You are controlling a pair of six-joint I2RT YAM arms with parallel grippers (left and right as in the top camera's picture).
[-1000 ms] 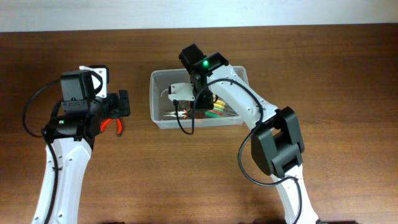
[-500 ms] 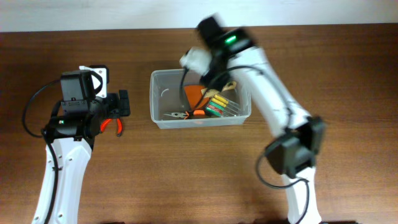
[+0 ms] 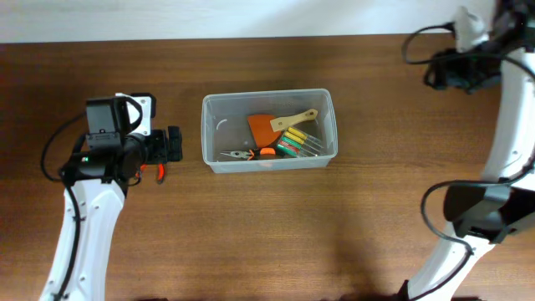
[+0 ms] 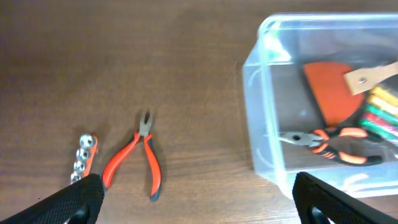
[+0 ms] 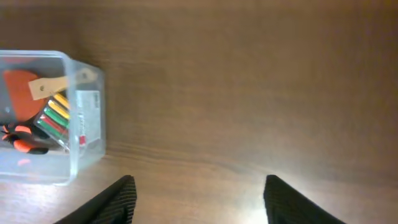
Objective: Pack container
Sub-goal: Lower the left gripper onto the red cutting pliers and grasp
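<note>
The container (image 3: 207, 125), a clear plastic tub, stands mid-table. It holds an orange scraper (image 3: 266, 127) with a wooden handle, several coloured screwdrivers (image 3: 297, 144) and orange-handled pliers (image 3: 251, 154). My left gripper (image 3: 172, 145) is open and empty, just left of the container. In the left wrist view (image 4: 199, 199) it hovers above red-handled pliers (image 4: 134, 165) lying on the table. My right gripper (image 3: 443, 71) is open and empty at the far back right, well away from the container (image 5: 81, 124).
A small orange holder with metal sockets (image 4: 84, 155) lies left of the red pliers. The red pliers also peek out under the left gripper in the overhead view (image 3: 158, 171). The table's back edge runs along a white wall.
My right arm has swung out of the container up to the far back right, empty. My left gripper has shifted slightly right, toward the container.
</note>
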